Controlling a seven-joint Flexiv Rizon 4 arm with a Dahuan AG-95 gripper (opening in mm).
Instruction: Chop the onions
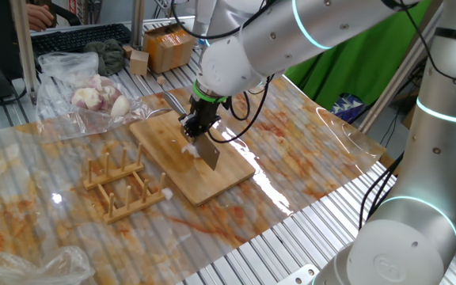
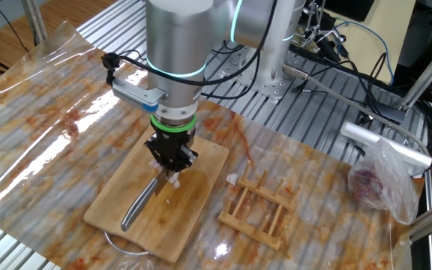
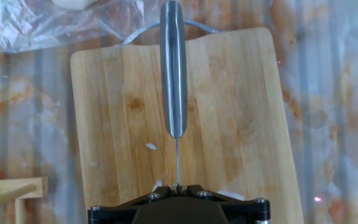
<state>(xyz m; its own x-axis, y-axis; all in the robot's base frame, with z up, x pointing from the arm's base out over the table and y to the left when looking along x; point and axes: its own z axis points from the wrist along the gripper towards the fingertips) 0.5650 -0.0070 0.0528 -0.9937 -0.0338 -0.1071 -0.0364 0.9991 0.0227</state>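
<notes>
Hiding some onions, the claw grips a knife.

Stained surface carries a board; a rack beside it; a bag near.

Pincer with knife over board

Fingers: I can see them, under the gripper body.
Onions: partly covered by the gripper.
Board: near edge cut off in hand view.
</notes>
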